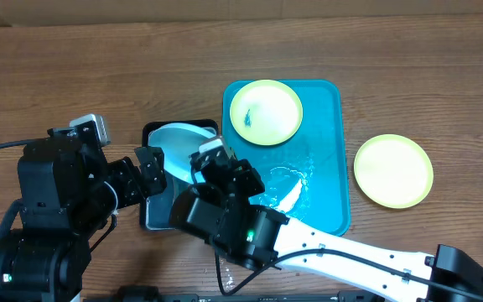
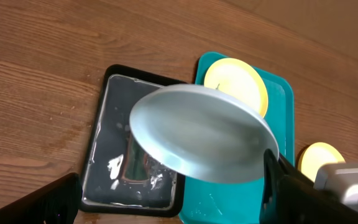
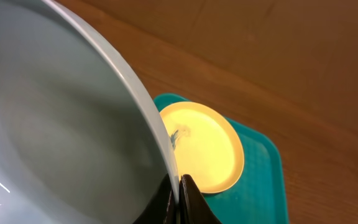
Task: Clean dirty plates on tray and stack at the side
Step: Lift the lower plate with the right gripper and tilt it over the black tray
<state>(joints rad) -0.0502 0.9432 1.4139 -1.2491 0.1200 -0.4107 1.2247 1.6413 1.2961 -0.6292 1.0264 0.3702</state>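
Right wrist view: my right claw [image 3: 179, 188] is clamped on the rim of the light blue plate [image 3: 61, 124], with only a thin edge between the tips. The plate hangs tilted, hollow side toward this claw.

Left claw [image 1: 151, 166]: jaws look apart with nothing in them. It sits close beside the plate, on the side away from my right claw.

Below both claws is the black tray [image 2: 114, 118], holding shallow liquid with white flecks. Just beyond the right claw's tips is the turquoise tray [image 1: 325, 151], and a yellow-green plate [image 1: 265, 111] lies flat on it with a small blue smear. Well out past that tray, on bare tabletop [image 1: 99, 67], lies the second yellow-green plate [image 1: 392, 170], the start of the stack by my reading.

Risks, as I judge them:
- The rim pinch is narrow and the plastic is glossy, possibly wet. The plate could pivot or slide out and drop onto the black tray.
- The left claw is very near, so any wiping push against a one-edge hold could lever the plate loose.
- The tilt lets drips run toward the tabletop on the way to the stack.

Materials: all three plates are round, shallow, smooth plastic with pale shiny centres. The turquoise tray is rigid, with rounded corners, a raised rim and a watery sheen near my right claw. The black tray is smaller, rectangular and lipped. The tabletop is matte wood grain.
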